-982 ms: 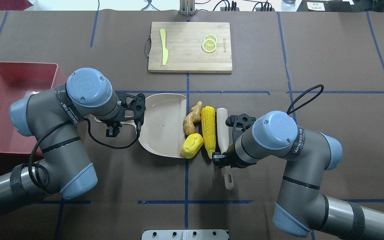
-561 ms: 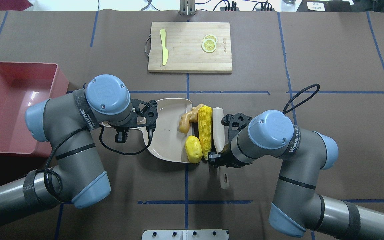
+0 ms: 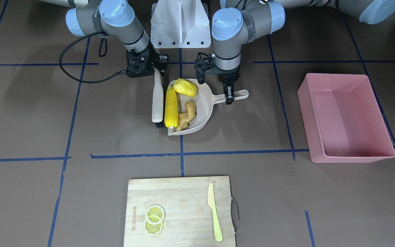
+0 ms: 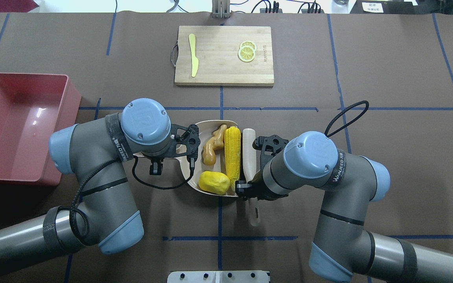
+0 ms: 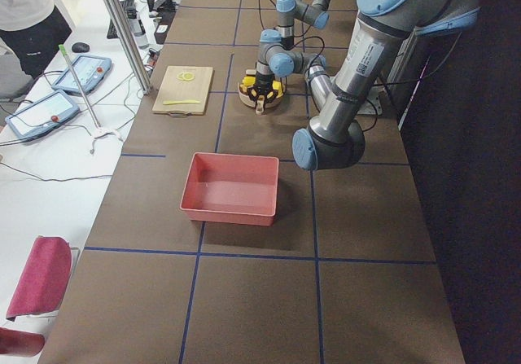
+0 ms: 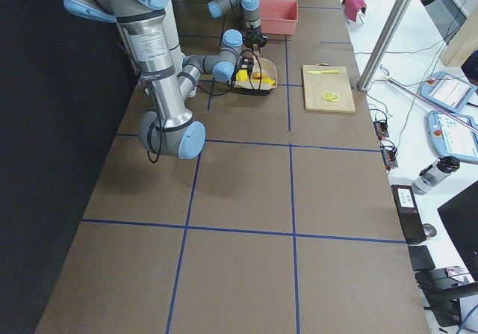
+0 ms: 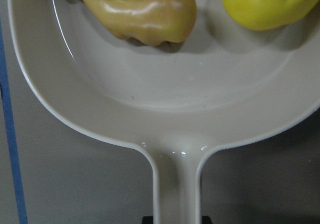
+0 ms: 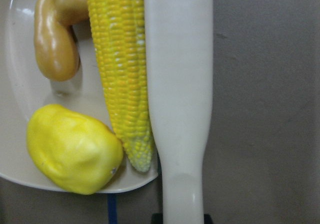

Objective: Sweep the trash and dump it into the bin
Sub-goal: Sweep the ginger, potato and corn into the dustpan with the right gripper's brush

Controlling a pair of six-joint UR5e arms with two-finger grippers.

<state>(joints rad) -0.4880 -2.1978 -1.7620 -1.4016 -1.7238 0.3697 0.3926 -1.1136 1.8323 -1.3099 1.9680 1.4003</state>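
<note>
You'll find the ginger (image 3: 186, 115) and lump (image 3: 184, 87) in the dustpan (image 3: 206, 103), with the corn (image 3: 171, 107) at its mouth against the brush (image 3: 156, 99). The bin (image 3: 351, 116) sits well to the robot's left.

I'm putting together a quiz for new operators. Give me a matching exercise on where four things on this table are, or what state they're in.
Things:
1. ginger root
2. knife
3. bin
4. brush

Place or state:
A. on the cutting board
B. held by the right gripper
C. in the dustpan
D. empty

Pairs: 1-C, 2-A, 3-D, 4-B
</note>
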